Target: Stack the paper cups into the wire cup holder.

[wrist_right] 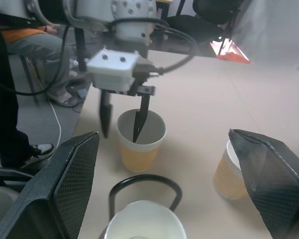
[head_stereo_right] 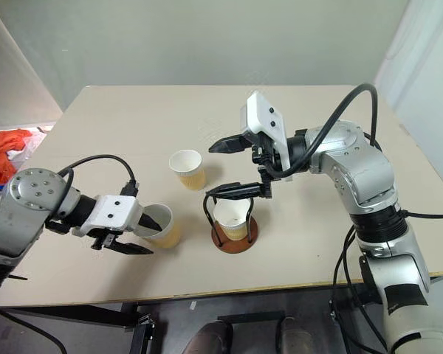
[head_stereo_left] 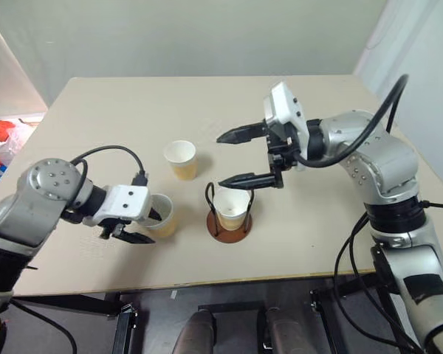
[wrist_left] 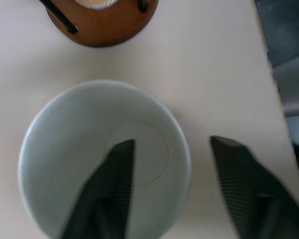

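Cup wall of the near cup (head_stereo_left: pixel 161 215) sits between the left gripper's (head_stereo_left: pixel 138 225) fingers: one finger inside the white interior, one outside by the tan ribbed wall, gap about half open, not clearly pinching yet. Right gripper (head_stereo_left: pixel 235 156) hangs above the holder (head_stereo_left: pixel 229 221), jaws wide, empty. Holder: round reddish-brown disc base, thin black wire loops upright, one cup (head_stereo_left: pixel 232 207) already seated in it. Third cup (head_stereo_left: pixel 181 159) stands alone further back on the table (head_stereo_left: pixel 133 110), well apart from both grippers. Cups are tapered paper with white rolled rims; table is plain matte beige.
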